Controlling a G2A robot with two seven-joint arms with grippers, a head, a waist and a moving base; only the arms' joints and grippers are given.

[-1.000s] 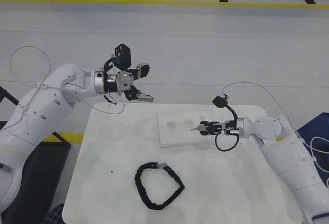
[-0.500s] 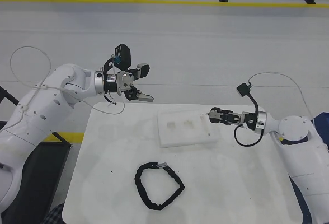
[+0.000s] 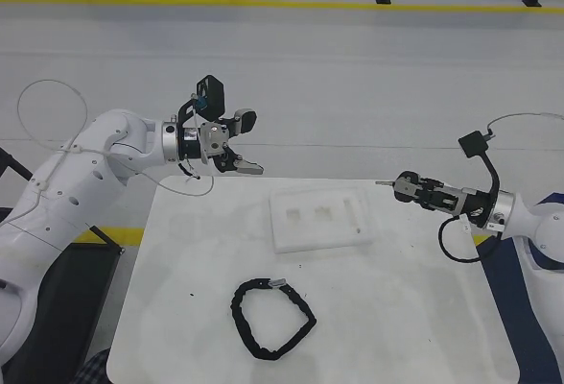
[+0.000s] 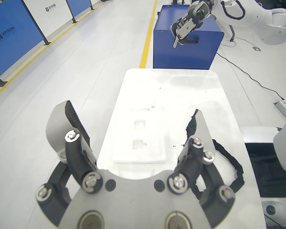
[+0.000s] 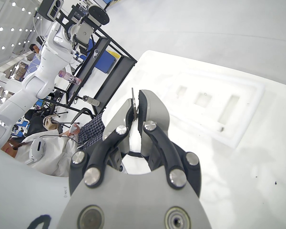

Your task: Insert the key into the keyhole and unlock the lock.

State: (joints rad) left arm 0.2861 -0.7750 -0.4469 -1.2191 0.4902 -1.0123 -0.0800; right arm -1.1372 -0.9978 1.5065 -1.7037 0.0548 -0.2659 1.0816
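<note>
A black chain lock (image 3: pixel 272 318) lies coiled on the white table (image 3: pixel 387 307) near the front; part of its chain (image 4: pixel 231 165) shows past my left gripper's finger. My right gripper (image 3: pixel 399 186) hangs above the table's far right corner, shut on a small silver key (image 5: pixel 134 104) whose blade sticks out past the fingertips; the key (image 4: pixel 175 42) also shows in the left wrist view. My left gripper (image 3: pixel 246 165) hovers open and empty just beyond the table's far left edge, with its fingers (image 4: pixel 74 122) spread wide.
A white foam tray (image 3: pixel 320 218) with rectangular cut-outs lies at the far middle of the table. A blue cabinet (image 3: pixel 551 216) stands off the right side, and a black rack (image 5: pixel 102 72) off the left.
My right arm has lifted the key from the foam tray and drawn back to the right, past the tray's edge. The left arm has kept still.
</note>
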